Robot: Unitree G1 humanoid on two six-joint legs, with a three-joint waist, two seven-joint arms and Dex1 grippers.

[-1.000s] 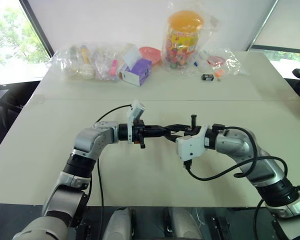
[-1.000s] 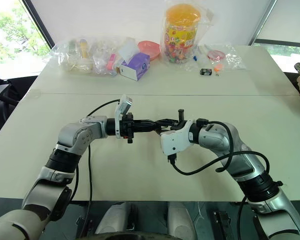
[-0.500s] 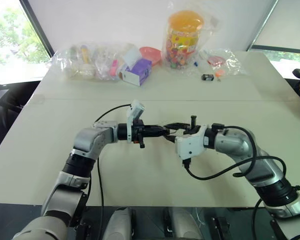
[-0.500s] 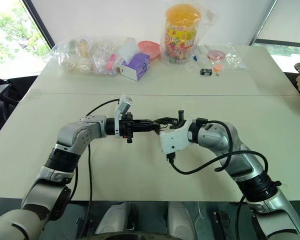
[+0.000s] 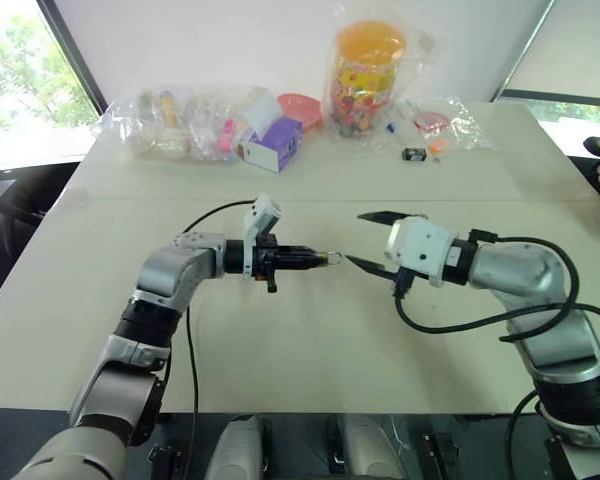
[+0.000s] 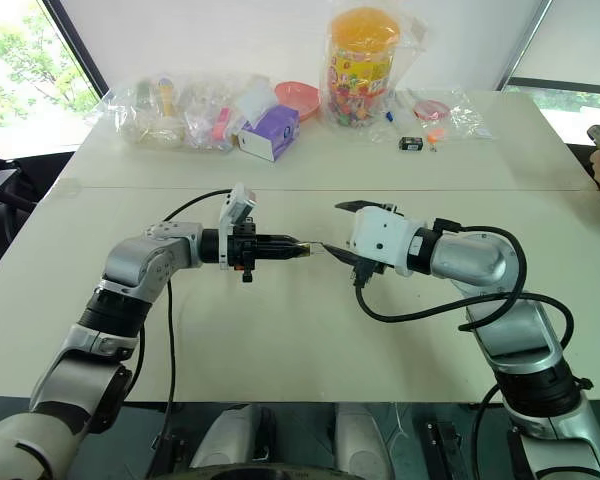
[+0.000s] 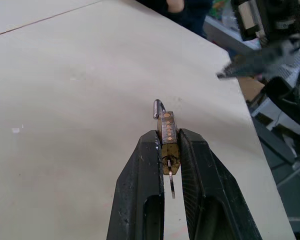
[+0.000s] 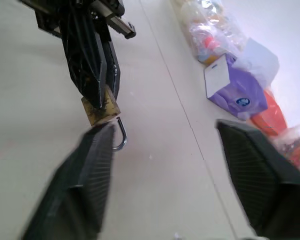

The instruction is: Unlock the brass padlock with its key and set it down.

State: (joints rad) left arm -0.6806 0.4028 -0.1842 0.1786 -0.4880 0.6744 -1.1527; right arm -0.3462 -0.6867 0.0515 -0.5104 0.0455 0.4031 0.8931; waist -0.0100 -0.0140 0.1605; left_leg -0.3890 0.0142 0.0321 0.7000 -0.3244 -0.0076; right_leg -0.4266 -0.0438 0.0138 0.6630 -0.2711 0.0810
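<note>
left gripper (image 7: 169, 150) jaws pinch the brass padlock (image 7: 168, 132) above the table (image 5: 310, 330) middle, shackle (image 8: 121, 136) swung free. right gripper (image 5: 372, 240) jaws spread wide, holding nothing, just beside it. purple box (image 5: 274, 142) and candy jar (image 5: 366, 75) along far edge; labels unreadable.

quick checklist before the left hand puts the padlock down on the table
1. Left hand shut on the brass padlock: ok.
2. Shackle sprung out of the body, so the lock is open: ok.
3. Key in the keyhole, poking out between the fingers: ok.
4. Right hand open and apart from the padlock: ok.
5. Bare table under the padlock for setting it down: ok.
6. Whether the key will stay in when the padlock is set down: cannot tell.
</note>
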